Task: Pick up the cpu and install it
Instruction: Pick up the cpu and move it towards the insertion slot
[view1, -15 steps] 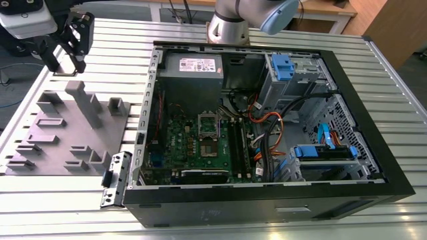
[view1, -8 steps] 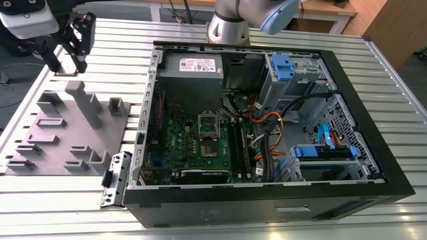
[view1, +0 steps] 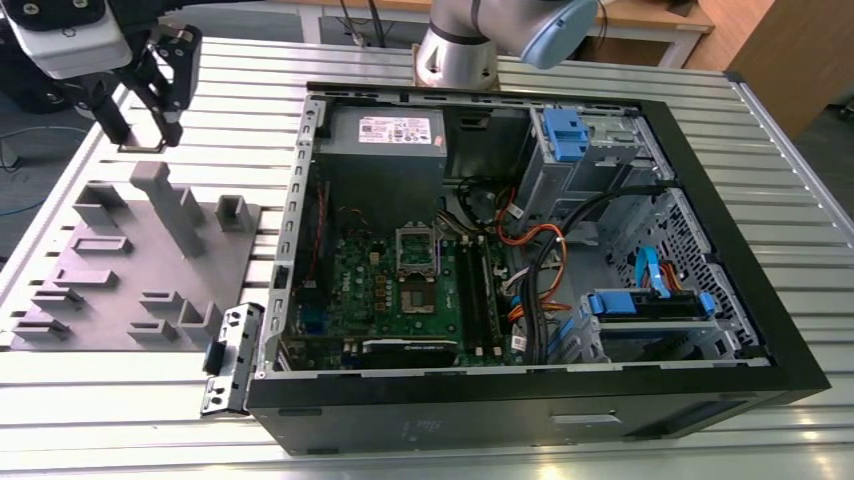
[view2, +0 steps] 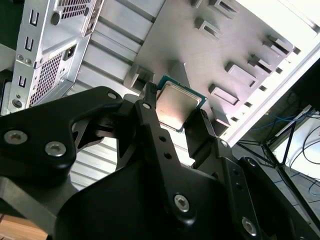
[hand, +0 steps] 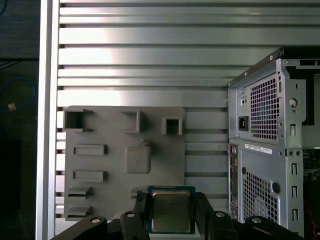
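**Student:** What does the gripper (hand: 171, 202) have hold of?

**Instructor:** Its two black fingers (view2: 148, 113) are closed to the chip's width and press on opposite edges of the cpu (view2: 176, 106). The chip's silver-grey top faces the camera in both wrist views.

**Student:** Where is the cpu?

**Instructor:** It is in the air, lifted clear of the grey tray (hand: 110, 165). The tray lies on the slatted table (view1: 240, 90) beside the open computer case (view1: 534, 385). In the exterior view the gripper hangs at the exterior view's left, near the tray's far end. It is well apart from the socket (view1: 418, 252) on the green motherboard (view1: 387, 290).

**Student:** What would make this carry go well?

**Instructor:** The grip is on the edges only, so the chip is best kept level and the squeeze steady. A tilt or slip between the pads would probably spoil its alignment. The case wall stands between chip and board, so ample height seems prudent.
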